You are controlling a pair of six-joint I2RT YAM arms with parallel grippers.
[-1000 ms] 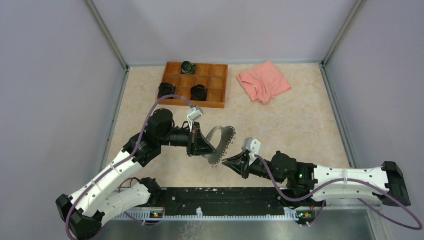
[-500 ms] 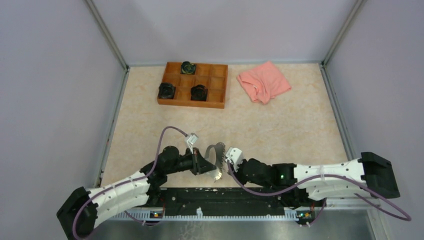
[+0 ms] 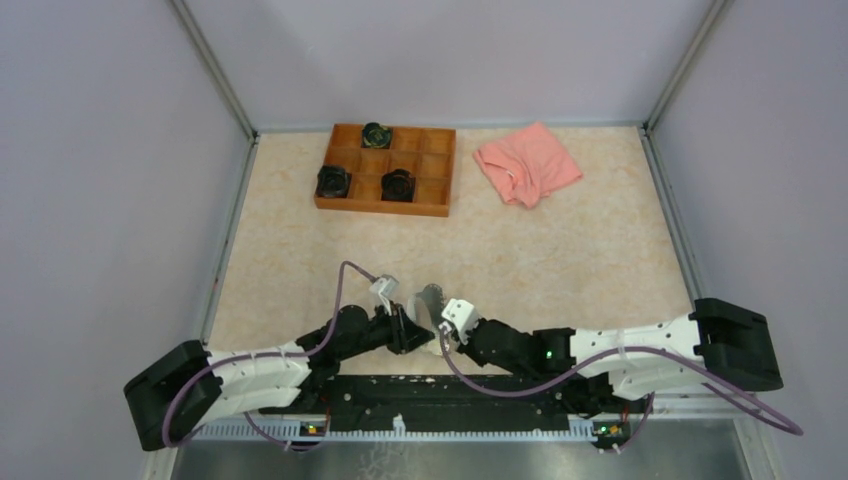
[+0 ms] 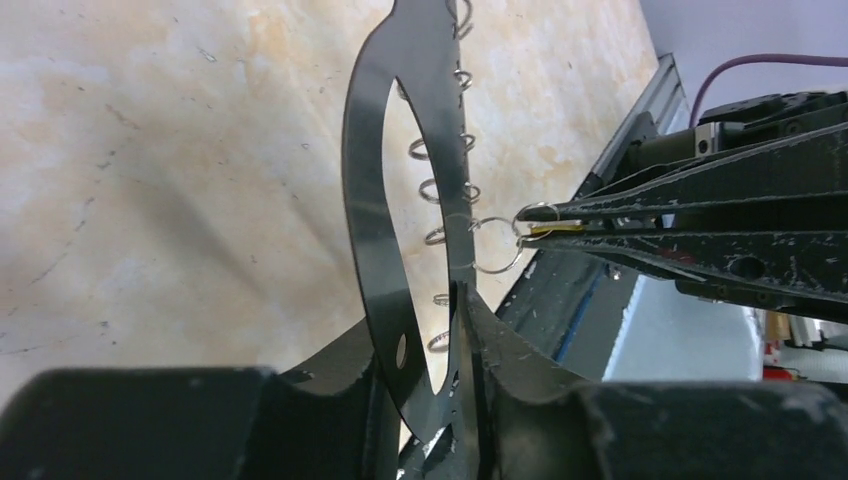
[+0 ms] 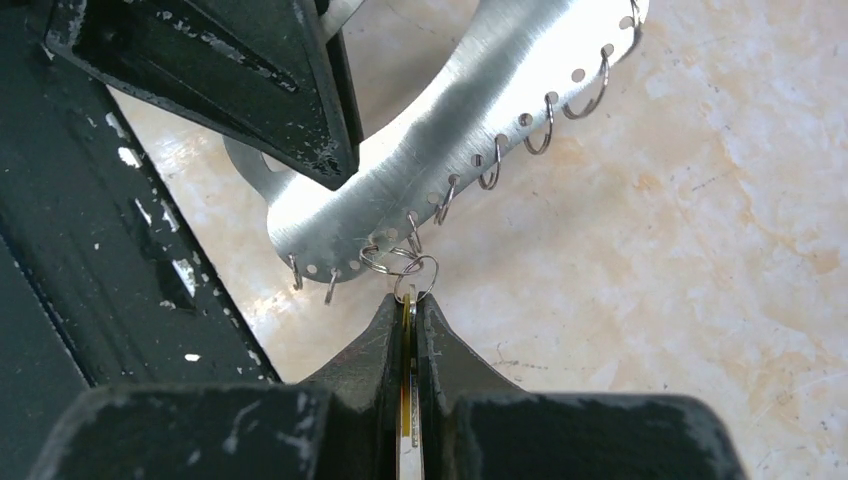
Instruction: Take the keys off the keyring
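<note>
Keyring (image 3: 430, 301) on edge above worktop (image 3: 560, 262), front centre. Left pincer (image 3: 411, 335) just left of keyring, releasing its lower end. Right pincer (image 3: 441, 338) just right of keyring, nipping key (image 5: 407, 372) hung from keyring rim. Tray (image 3: 380, 208) well behind keyring, leftward; cloth (image 3: 527, 163) behind, rightward.

A robotics lab cell: plain lilac walls (image 3: 450, 60), aluminium corner posts (image 3: 211, 66), 2 arms (image 3: 250, 372) on a black rail (image 3: 450, 392).

Silvery oval keyring (image 5: 470, 110) w/ rim loops (image 5: 541, 128), yellow key (image 5: 406, 372) attached
</note>
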